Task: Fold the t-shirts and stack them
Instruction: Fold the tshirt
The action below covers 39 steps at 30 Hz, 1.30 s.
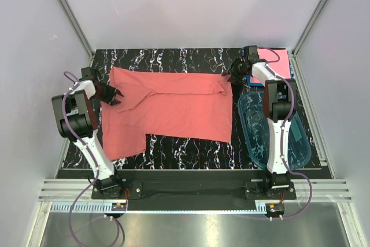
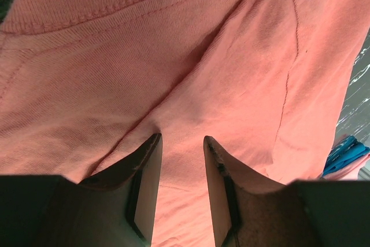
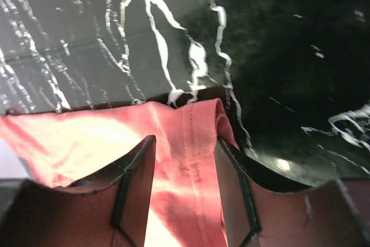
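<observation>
A salmon t-shirt (image 1: pixel 173 105) lies partly folded on the black marbled table, one sleeve pointing toward the near left. My left gripper (image 1: pixel 115 95) is over the shirt's left edge. In the left wrist view its jaws (image 2: pixel 182 137) stand open, with salmon cloth (image 2: pixel 231 56) lying under and between them. My right gripper (image 1: pixel 233 75) is at the shirt's far right corner. There it is open (image 3: pixel 185 138) astride the stitched hem (image 3: pixel 193 143), whose folded edge touches the right finger. A folded pink t-shirt (image 1: pixel 276 62) rests on a blue one (image 1: pixel 291 77) at the far right.
A clear blue plastic tub (image 1: pixel 289 143) stands on the right side of the table (image 1: pixel 173 56), beside my right arm and just right of the shirt. Grey walls with metal frame posts close in the back and both sides.
</observation>
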Available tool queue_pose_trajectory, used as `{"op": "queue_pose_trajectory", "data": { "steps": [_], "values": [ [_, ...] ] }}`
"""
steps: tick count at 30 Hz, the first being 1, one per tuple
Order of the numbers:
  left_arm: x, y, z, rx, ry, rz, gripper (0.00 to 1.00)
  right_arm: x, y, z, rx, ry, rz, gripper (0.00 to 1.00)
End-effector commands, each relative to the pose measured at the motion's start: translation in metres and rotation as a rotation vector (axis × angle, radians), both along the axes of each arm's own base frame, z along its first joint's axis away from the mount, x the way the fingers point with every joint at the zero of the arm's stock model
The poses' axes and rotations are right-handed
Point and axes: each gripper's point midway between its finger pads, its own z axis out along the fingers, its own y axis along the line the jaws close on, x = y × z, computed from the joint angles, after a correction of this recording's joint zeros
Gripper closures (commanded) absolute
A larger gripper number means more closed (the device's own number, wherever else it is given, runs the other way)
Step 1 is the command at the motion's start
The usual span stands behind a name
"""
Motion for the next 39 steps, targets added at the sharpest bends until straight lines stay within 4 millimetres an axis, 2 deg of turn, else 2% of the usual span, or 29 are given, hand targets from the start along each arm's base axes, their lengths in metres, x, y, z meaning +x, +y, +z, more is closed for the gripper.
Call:
{"op": "queue_pose_trajectory", "data": {
  "steps": [1,5,8,13,17,20,23,24,25,26,27,29,30,31,32,35,39],
  "values": [
    [0.006,0.007,0.006,0.030,-0.014,-0.004,0.61,0.012,0.010,0.001,0.056,-0.043,0.030,0.48],
    [0.006,0.008,0.006,0.034,-0.013,-0.005,0.61,0.012,0.010,-0.001,0.054,-0.050,0.028,0.49],
    [0.006,0.008,0.005,0.033,-0.010,-0.005,0.61,0.015,0.001,0.000,0.031,-0.049,0.007,0.54],
    [0.007,0.009,0.007,0.036,-0.012,-0.006,0.60,0.023,-0.019,0.012,-0.032,-0.080,-0.008,0.65],
    [0.007,0.009,0.005,0.038,-0.010,-0.006,0.60,0.029,-0.010,0.024,0.011,-0.147,0.044,0.73],
    [0.007,0.009,0.004,0.033,-0.007,-0.003,0.60,0.028,-0.007,0.023,0.035,-0.131,0.054,0.85],
    [0.008,0.011,0.007,0.041,-0.008,-0.006,0.60,0.028,-0.019,0.021,-0.026,-0.103,0.013,0.91],
    [0.008,0.010,0.007,0.046,-0.008,-0.010,0.60,0.033,-0.033,0.023,-0.089,-0.108,-0.021,0.92],
    [0.007,0.011,0.007,0.047,-0.006,-0.011,0.60,0.028,-0.040,0.020,-0.132,-0.075,-0.040,0.95],
    [0.008,0.011,0.008,0.049,-0.009,-0.011,0.60,0.031,-0.051,0.021,-0.192,-0.080,-0.073,0.95],
    [0.007,0.011,0.007,0.048,-0.005,-0.011,0.60,0.034,-0.056,0.026,-0.225,-0.095,-0.073,0.95],
    [0.007,0.011,0.005,0.047,-0.004,-0.009,0.60,0.033,-0.066,0.022,-0.276,-0.067,-0.083,0.94],
    [0.007,0.010,0.005,0.043,-0.006,-0.007,0.60,0.038,-0.066,0.028,-0.282,-0.082,-0.075,0.93],
    [0.008,0.010,0.004,0.040,-0.006,-0.007,0.60,0.035,-0.062,0.017,-0.273,-0.058,-0.052,0.85],
    [0.008,0.009,0.005,0.038,-0.010,-0.008,0.60,0.039,-0.055,0.022,-0.244,-0.069,-0.024,0.78],
    [0.011,0.008,0.009,0.033,-0.029,-0.015,0.60,0.029,-0.051,0.010,-0.230,-0.012,0.005,0.59],
    [0.015,0.008,0.022,0.056,-0.077,-0.043,0.60,0.016,-0.058,0.028,-0.268,0.005,0.000,0.58]
  ]
}}
